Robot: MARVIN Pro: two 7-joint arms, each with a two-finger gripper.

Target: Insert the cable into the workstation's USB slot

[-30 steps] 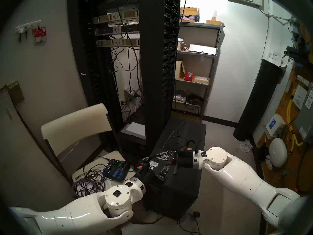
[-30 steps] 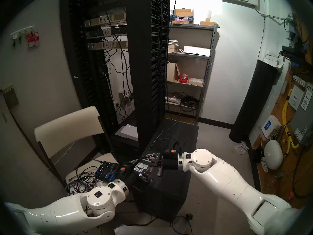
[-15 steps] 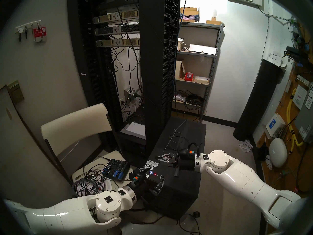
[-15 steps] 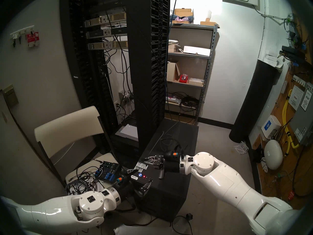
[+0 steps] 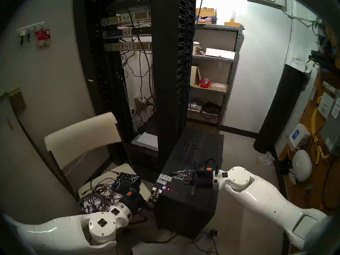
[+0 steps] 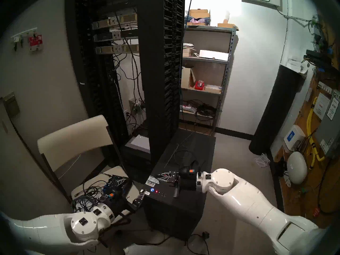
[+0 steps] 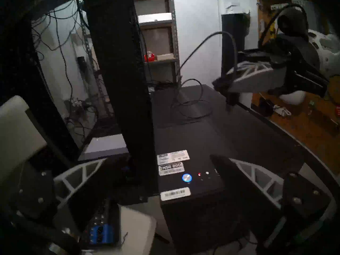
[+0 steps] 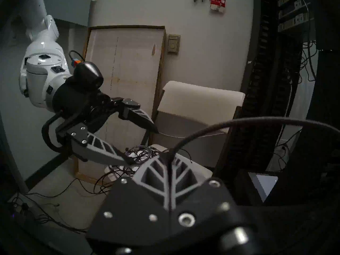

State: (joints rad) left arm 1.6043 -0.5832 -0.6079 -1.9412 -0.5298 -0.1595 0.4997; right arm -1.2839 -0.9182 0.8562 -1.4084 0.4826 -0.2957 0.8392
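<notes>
The workstation [image 5: 191,203] is a black tower with white stickers, a blue-lit button [image 7: 186,177] and a red light [image 7: 199,174] on its top front. Two small USB slots [image 5: 175,192] sit right of the light. My right gripper [image 5: 174,174] hovers over the top, shut on the thin grey cable [image 7: 193,105], which arcs up from its fingers [image 8: 154,168] and loops on the case top. A short dark piece, seemingly the plug [image 7: 232,100], hangs under its tips. My left gripper [image 5: 145,185] stands open and empty, just left of the tower's front corner.
A tall black server rack [image 5: 165,83] stands right behind the tower. To the left, a cream chair [image 5: 82,135] carries an audio mixer [image 5: 127,181] and a heap of cords [image 5: 97,195]. A metal shelf [image 5: 213,74] lines the back wall.
My left gripper opened and drew back left, off the tower's top front to beside its corner. My right gripper, still shut on the cable, moved slightly nearer and lower.
</notes>
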